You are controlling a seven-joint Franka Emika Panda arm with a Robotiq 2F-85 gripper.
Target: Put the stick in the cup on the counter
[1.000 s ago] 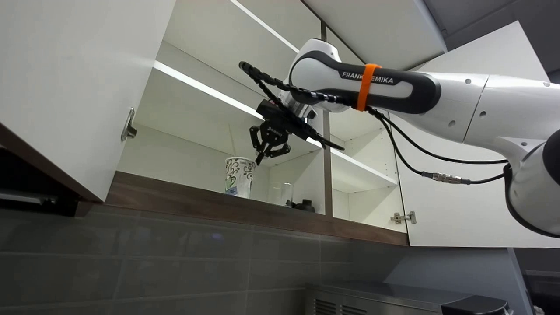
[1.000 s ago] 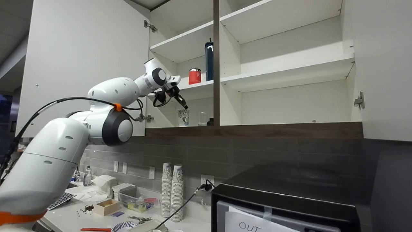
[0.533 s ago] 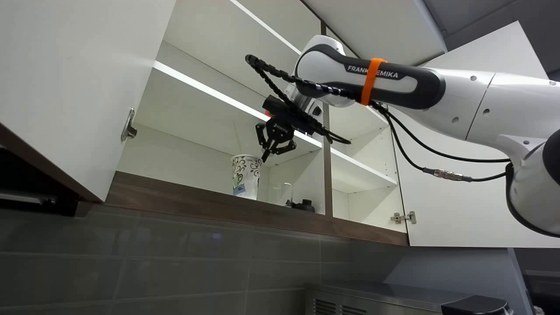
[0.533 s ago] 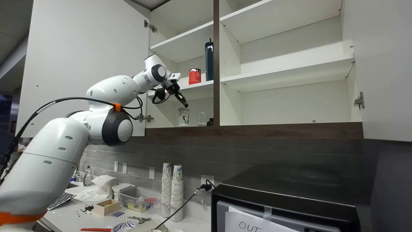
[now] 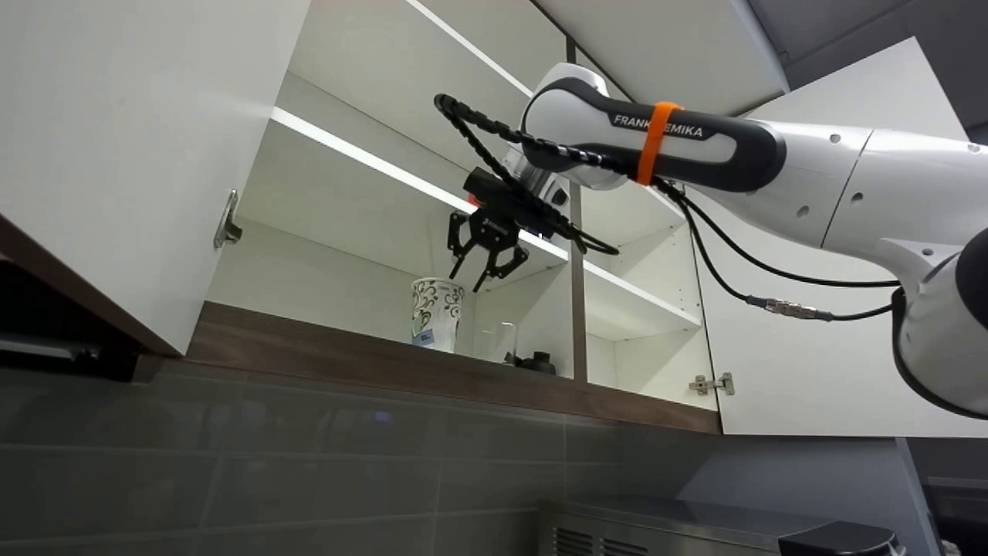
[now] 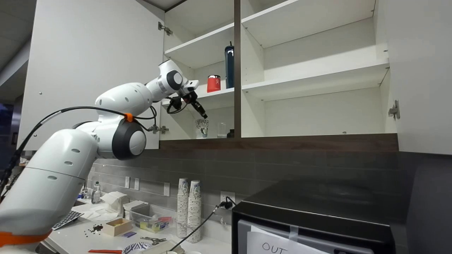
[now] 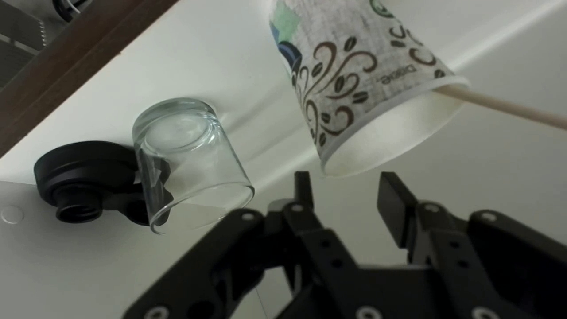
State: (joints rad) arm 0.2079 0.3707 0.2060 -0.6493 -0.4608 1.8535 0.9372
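The cup is white with a dark swirl pattern and stands on the cabinet's lower shelf; it shows in both exterior views. A thin wooden stick comes out of the cup's mouth and leans on its rim; its lower end is hidden inside. The stick is only a faint line in an exterior view. My gripper is open, with nothing held between its fingers. Its fingertips are just above the cup's near rim, beside the mouth, as an exterior view also shows.
A clear glass and a black lid stand beside the cup. A red cup and a tall dark bottle are on the shelf above. A wooden divider and an open door flank this area.
The gripper moved right and slightly up with its fingers shut at the cup's rim, and the cup shifted right with it. Now the fingers have opened and the cup sits slightly lower.
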